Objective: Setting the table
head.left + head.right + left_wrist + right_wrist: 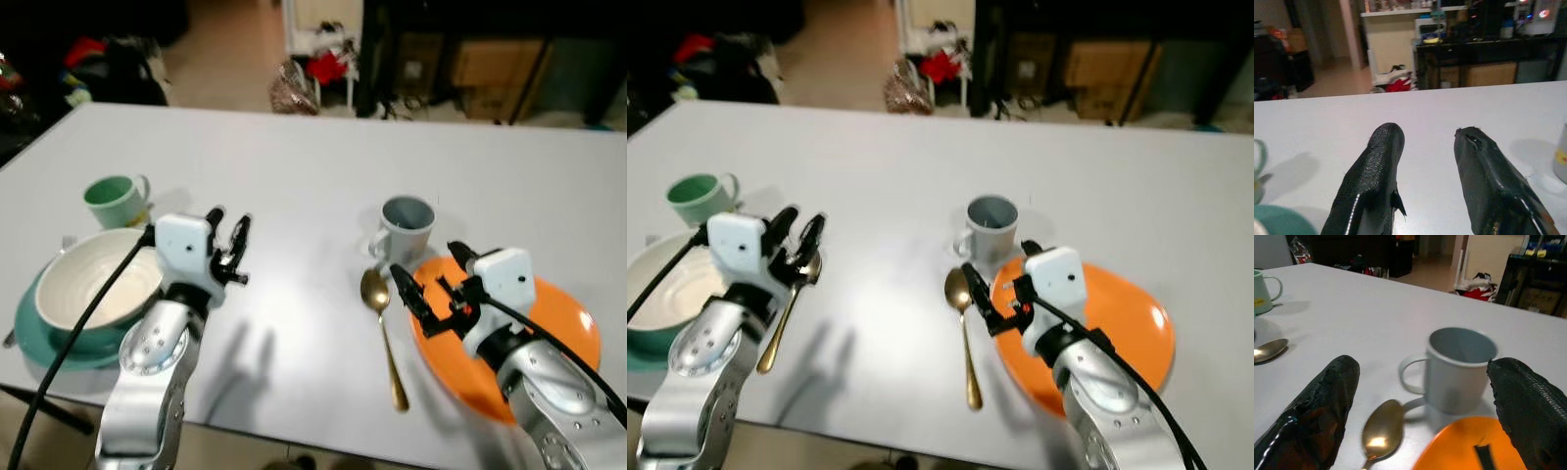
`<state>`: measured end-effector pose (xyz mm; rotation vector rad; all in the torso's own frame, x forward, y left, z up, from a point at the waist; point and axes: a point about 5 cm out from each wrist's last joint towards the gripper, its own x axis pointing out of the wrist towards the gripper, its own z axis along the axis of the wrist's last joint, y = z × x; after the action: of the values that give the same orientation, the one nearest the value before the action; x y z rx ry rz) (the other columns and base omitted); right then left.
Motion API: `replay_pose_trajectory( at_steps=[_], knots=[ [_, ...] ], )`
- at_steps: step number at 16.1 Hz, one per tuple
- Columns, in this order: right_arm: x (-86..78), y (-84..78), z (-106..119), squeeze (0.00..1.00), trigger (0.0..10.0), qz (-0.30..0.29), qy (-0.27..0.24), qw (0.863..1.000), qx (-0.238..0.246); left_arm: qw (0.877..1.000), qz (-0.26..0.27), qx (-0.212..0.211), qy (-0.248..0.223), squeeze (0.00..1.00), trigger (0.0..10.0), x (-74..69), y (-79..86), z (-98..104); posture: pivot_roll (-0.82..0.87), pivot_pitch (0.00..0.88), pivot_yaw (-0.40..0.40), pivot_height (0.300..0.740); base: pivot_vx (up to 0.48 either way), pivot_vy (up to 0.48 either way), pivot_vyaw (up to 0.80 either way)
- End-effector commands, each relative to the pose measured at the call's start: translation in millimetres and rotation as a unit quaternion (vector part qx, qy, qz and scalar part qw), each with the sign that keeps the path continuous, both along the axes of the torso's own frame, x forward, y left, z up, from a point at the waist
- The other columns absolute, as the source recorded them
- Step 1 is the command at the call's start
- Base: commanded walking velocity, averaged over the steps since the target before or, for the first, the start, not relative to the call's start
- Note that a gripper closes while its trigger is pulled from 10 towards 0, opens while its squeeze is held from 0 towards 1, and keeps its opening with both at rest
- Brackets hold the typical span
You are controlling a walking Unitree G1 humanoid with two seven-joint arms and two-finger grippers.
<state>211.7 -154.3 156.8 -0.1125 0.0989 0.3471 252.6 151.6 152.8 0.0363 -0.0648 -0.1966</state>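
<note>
At the left, a cream bowl [98, 279] sits on a teal plate [29, 328], with a green mug [116, 199] behind it. My left gripper [228, 217] hovers open just right of the bowl, nothing between its fingers [1376, 161]. A gold spoon [779, 328] lies under it. At the right, an orange plate [554, 323] has a grey mug [406, 227] at its far left corner and a second gold spoon [384, 333] along its left side. My right gripper [423, 257] hangs open over the plate's left rim, pointing at the grey mug [1459, 369].
The white table [313, 157] has wide bare room in the middle and far half. Its near edge runs just below my arms. Beyond the far edge are floor clutter, a white shelf [318, 39] and dark furniture.
</note>
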Motion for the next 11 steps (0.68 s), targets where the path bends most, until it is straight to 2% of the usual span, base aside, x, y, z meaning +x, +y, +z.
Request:
replay_pose_trajectory(
  at_steps=[1, 4, 6, 11],
  knots=[
    [4.9, 0.8, 1, 0.0, 10.0, -0.005, -0.005, 1.0, -0.001, 1.0, 0.004, 0.02, 0.004, 0.0, 10.0, -4.7, -1.8, 1, 0.02, 0.0, 0.049, 0.74, 0.0, 0.0, 0.8],
    [6.6, 0.8, -4, 0.0, 10.0, 0.001, 0.002, 1.0, 0.0, 0.999, 0.022, 0.021, 0.024, 0.0, 10.0, -12.8, 1.2, -10, 0.05, 0.0, 0.021, 0.74, 0.0, 0.0, 0.8],
    [6.0, 2.4, -5, 0.0, 10.0, 0.008, 0.003, 1.0, -0.002, 0.998, 0.019, 0.039, 0.033, 0.0, 10.0, -18.9, 3.2, -14, 0.05, 0.0, 0.011, 0.74, 0.0, 0.0, 0.8],
    [5.2, -1.0, -9, 0.0, 10.0, -0.015, 0.01, 1.0, 0.01, 0.999, 0.004, 0.037, 0.029, 0.0, 10.0, -18.5, -4.8, -11, 0.04, 0.0, 0.024, 0.74, 0.0, 0.0, 0.8]
  ],
)
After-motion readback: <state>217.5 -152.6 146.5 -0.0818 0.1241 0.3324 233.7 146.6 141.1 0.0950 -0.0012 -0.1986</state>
